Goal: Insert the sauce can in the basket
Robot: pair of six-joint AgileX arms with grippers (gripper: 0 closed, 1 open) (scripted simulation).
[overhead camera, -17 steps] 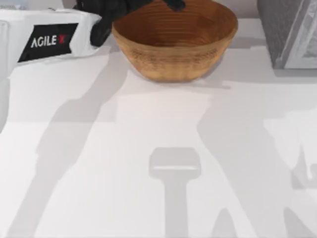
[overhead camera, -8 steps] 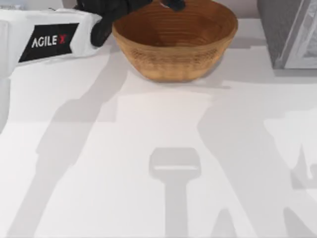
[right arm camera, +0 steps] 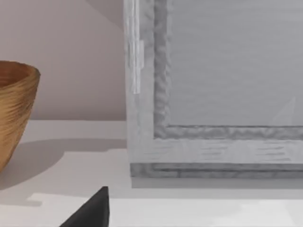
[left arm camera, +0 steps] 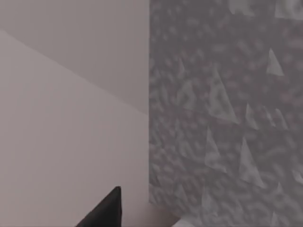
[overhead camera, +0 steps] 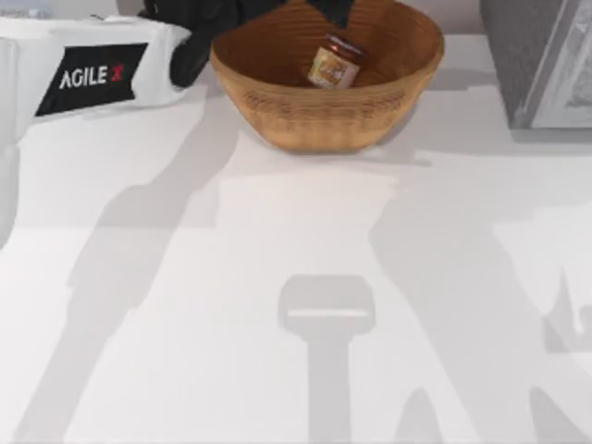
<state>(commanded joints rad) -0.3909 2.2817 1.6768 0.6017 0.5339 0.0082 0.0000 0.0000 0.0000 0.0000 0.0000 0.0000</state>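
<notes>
The sauce can (overhead camera: 334,63), with its dark lid and yellow-orange label, lies tilted inside the tan woven basket (overhead camera: 324,116) at the table's far middle. It rests against the ribbed inner wall, loose and touched by nothing. My left gripper (overhead camera: 328,8) hangs black just above the basket's far rim, open, a short gap above the can. The white left arm (overhead camera: 92,74) reaches in from the left. My right gripper (right arm camera: 90,213) is parked at the right, level with the table, and the basket's side (right arm camera: 14,113) shows in the right wrist view.
A grey textured cabinet (overhead camera: 541,60) stands at the far right corner, close to the basket; it also shows as a cabinet front (right arm camera: 213,94) and a grey wall (left arm camera: 227,109). The white table (overhead camera: 296,277) carries arm shadows across its near half.
The sauce can, unseen in the earlier frames, has dropped from the left gripper into the basket. The left arm has barely moved.
</notes>
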